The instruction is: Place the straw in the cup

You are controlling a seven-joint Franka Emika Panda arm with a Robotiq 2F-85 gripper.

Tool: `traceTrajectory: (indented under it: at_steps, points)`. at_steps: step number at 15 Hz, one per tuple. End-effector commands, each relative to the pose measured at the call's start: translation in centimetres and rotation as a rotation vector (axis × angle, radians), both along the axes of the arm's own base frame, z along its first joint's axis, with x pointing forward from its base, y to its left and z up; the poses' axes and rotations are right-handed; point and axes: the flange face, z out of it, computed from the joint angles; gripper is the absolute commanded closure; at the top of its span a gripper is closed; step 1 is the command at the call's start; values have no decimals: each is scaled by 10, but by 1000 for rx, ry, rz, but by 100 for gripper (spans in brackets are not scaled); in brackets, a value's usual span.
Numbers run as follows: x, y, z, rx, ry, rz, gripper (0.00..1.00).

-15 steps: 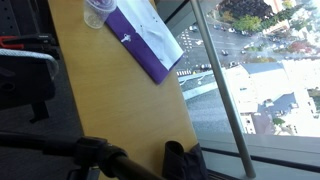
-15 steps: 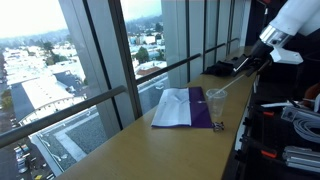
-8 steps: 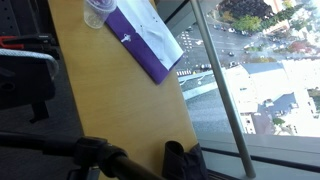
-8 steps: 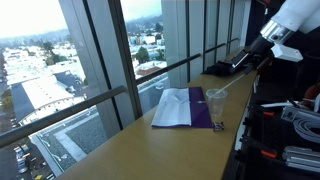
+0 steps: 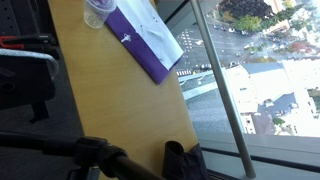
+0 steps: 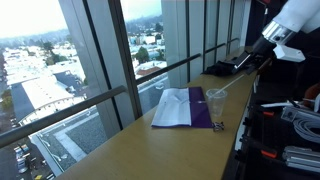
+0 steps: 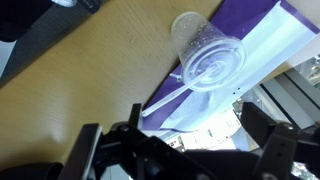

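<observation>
Cup, clear round plastic, thin white straw slanting from top

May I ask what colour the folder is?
The folder is purple and white, clearest in the wrist view.

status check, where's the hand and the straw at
Hand open, holding nothing. Straw leaning in cup, one end sticking out. Folder beside cup, not blocking.

The top edge of an exterior view crops the cup; the wrist view's right edge crops the purple-and-white folder.
</observation>
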Motion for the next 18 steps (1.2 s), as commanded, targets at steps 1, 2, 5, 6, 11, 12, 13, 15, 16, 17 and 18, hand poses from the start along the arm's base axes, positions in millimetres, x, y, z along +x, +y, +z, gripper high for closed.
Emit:
traceTrajectory:
  at_steps: [1,2,5,6,11,12,13,15,16,17,18]
  points:
    - [-7,-10,0,-24,1,-19,0]
    - [-8,-11,0,-24,1,-19,0]
    - [-5,-7,-1,-21,3,-15,0]
    - [-4,-5,-1,-19,1,-13,0]
    - [2,-1,-1,-16,1,-11,0]
    - [2,-2,-1,-18,1,-12,0]
    - [1,-3,-2,-19,2,-13,0]
    - [1,-6,-3,-19,5,-16,0]
    - [2,-6,-3,-20,6,-17,0]
    - [3,-7,-4,-21,9,-20,0]
    - [4,-7,-5,-22,11,-22,0]
